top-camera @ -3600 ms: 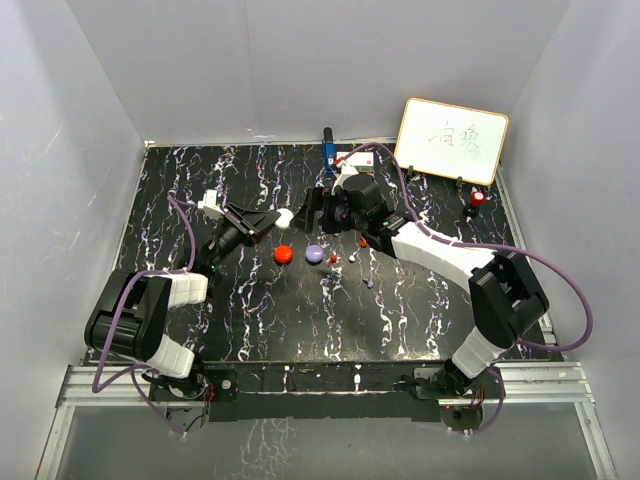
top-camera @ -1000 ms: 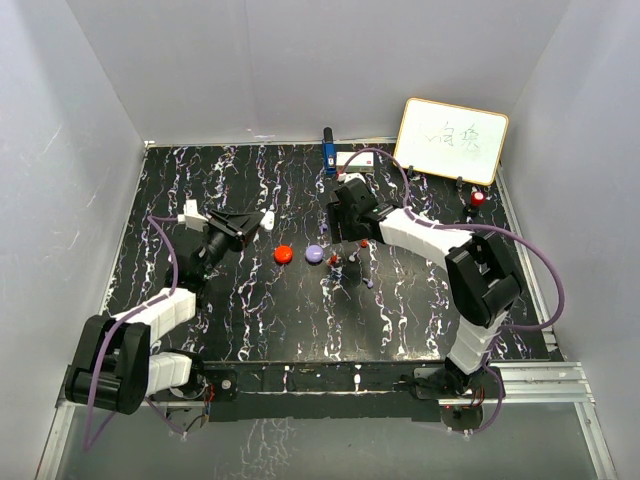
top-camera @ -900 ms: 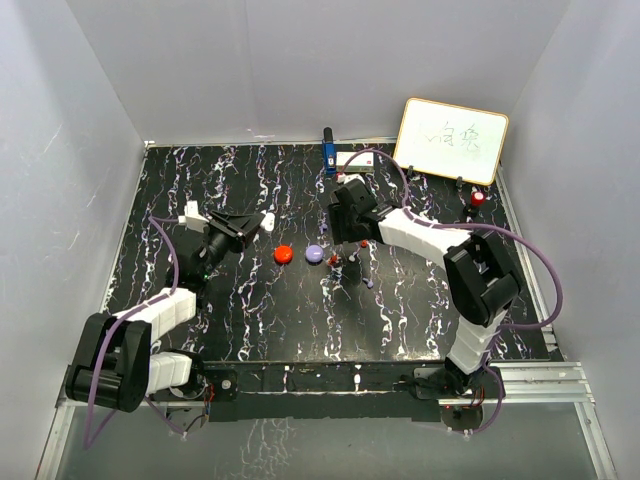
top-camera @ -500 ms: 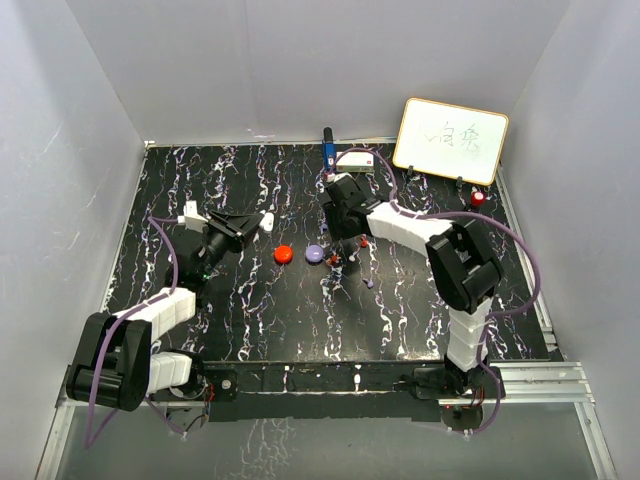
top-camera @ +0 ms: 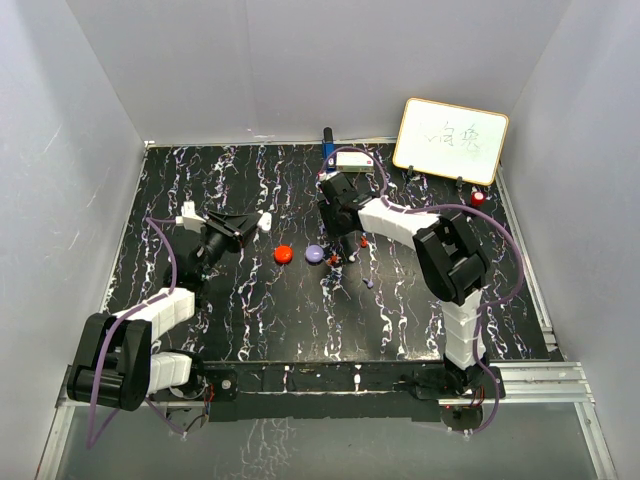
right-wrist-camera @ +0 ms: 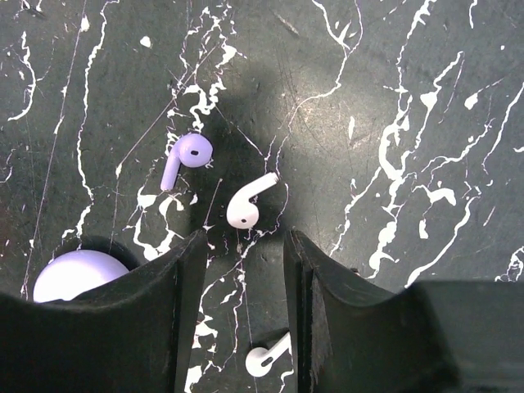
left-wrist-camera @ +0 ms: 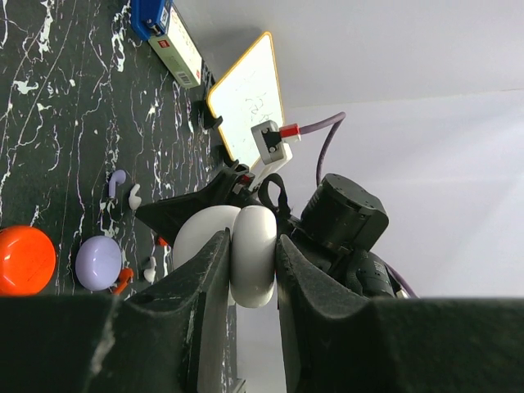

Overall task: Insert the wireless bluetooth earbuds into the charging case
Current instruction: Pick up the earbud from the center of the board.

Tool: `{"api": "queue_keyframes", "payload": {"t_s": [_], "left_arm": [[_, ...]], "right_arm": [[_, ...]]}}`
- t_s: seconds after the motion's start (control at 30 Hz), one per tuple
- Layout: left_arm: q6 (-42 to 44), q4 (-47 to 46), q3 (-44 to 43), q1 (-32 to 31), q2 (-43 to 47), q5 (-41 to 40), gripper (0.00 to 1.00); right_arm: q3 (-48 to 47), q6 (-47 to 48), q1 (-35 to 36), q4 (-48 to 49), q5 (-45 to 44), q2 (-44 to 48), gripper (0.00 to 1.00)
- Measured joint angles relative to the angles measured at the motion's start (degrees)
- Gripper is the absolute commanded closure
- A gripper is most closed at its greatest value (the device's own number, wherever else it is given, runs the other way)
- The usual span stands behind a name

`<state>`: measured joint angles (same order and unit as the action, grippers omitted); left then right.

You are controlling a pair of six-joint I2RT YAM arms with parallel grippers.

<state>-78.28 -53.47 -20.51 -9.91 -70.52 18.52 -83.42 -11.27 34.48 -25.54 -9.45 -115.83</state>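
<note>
My left gripper (left-wrist-camera: 252, 246) is shut on the white charging case (left-wrist-camera: 254, 266) and holds it above the table at the left (top-camera: 262, 221). In the right wrist view my right gripper (right-wrist-camera: 243, 237) points down at the table with its jaws apart. One white earbud (right-wrist-camera: 268, 356) lies between the fingers, and another white earbud (right-wrist-camera: 250, 205) lies just past the fingertips. A purple earbud (right-wrist-camera: 187, 157) lies to the left of that one. From above, the right gripper (top-camera: 343, 243) hangs over the cluster of tiny earbuds, with a red one (top-camera: 363, 242) beside it.
A red puck (top-camera: 283, 254) and a purple puck (top-camera: 314, 254) sit left of the earbuds. At the back stand a whiteboard (top-camera: 451, 140), a blue object (top-camera: 328, 150), a small white box (top-camera: 352, 158) and a red-capped object (top-camera: 478, 199). White walls enclose the table.
My right gripper's jaws have narrowed around the earbuds, and its fingers have moved slightly right and down towards the table. The left gripper still holds the case in the same place.
</note>
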Motion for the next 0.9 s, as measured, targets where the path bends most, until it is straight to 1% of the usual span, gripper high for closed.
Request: {"api": "queue_keyframes", "payload": {"t_s": [0.23, 0.77, 0.9], "left_arm": [[-0.37, -0.02, 0.74, 0.11, 0.0, 0.11, 1.0], [-0.87, 0.39, 1.64, 0.76, 0.02, 0.13, 1.0], [-1.09, 0.35, 1.79, 0.85, 0.02, 0.15, 1.0]], "right_arm": [[-1.27, 0.74, 0.0, 0.04, 0.37, -1.99, 0.65], [-2.32, 0.96, -0.5, 0.22, 2.32, -3.63, 0.69], [-2.32, 0.98, -0.55, 0.24, 2.58, -3.67, 0.71]]}}
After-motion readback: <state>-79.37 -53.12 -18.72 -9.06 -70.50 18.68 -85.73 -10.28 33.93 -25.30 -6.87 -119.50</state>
